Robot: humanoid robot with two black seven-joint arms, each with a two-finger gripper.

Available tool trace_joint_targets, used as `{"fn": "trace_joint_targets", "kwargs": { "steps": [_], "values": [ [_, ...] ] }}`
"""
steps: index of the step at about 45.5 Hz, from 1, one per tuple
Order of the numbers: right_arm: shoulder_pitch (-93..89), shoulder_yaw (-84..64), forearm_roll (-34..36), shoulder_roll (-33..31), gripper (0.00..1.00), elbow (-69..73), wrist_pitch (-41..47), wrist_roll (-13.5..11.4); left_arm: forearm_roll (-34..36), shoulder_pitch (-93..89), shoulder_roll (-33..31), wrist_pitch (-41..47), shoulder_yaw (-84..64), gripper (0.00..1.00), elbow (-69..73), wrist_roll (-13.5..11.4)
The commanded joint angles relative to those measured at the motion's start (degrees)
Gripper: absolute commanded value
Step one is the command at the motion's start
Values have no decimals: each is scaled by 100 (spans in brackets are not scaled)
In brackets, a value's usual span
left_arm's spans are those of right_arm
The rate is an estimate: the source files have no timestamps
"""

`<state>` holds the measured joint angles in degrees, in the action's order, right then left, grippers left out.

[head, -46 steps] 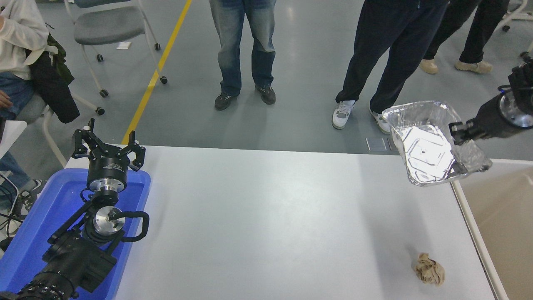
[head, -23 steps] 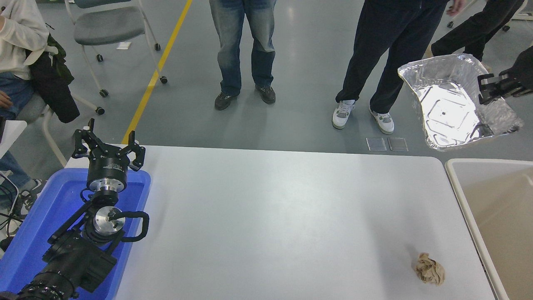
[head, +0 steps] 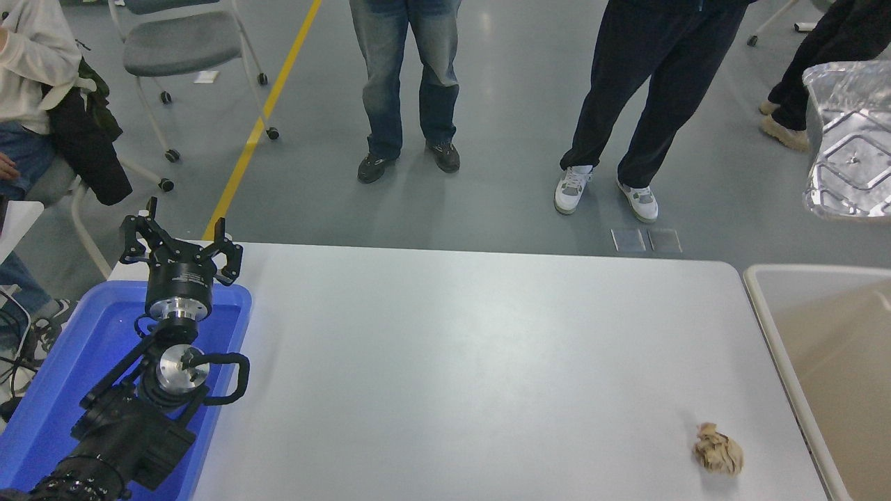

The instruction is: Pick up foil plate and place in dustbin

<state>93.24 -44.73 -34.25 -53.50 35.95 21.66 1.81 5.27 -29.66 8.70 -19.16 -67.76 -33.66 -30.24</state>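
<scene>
- Foil plate (head: pixel 850 142) is hanging in the air at the right edge of the head view, high above the floor beyond the table's far right corner, tilted so that its ribbed bottom is facing the camera.
- Right gripper is not showing in this view, so I cannot tell how it is holding the plate; part of the plate is also cut off by the picture's edge.
- Plate is looking very light and thin, and I am judging that it is bending easily; the wrinkly rim is the natural place for taking hold, with a gentle squeeze.
- Its surface is shiny silver, with embossed lines and crumpled walls.
- Dustbin (head: pixel 755 278) is standing just beside the white table (head: pixel 452 348), below the plate; it is beige plastic, smooth, with a thick pale rounded rim.
- Left gripper (head: pixel 179 245) is resting parked over the blue tub (head: pixel 230 327), with its fingers spread apart and gripping nothing.
- Small tan paper wad (head: pixel 718 449) is lying near the table's right edge.
</scene>
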Motion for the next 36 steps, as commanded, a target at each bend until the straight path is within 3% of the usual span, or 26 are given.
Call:
{"fn": "trace_joint_targets", "kwargs": {
  "steps": [1, 7, 14, 25, 36],
  "values": [
    [-1351, 26, 2165, 112, 0, -966, -1515, -5, 0, -4, 0, 0, 0, 99, 0, 0],
    [-2256, 105, 3668, 489, 0, -1581, -2122, -40, 0, -5, 0, 0, 0, 99, 0, 0],
    [-3399, 1166, 4962, 1008, 0, -2346, -2676, -383, 0, -5, 0, 0, 0, 99, 0, 0],
    [-4841, 3865, 4989, 1878, 0, -3436, -2887, -928, 0, -4, 0, 0, 0, 99, 0, 0],
    [-5606, 4570, 4998, 2344, 0, -3489, -2913, -920, 0, -5, 0, 0, 0, 99, 0, 0]
  ]
}}
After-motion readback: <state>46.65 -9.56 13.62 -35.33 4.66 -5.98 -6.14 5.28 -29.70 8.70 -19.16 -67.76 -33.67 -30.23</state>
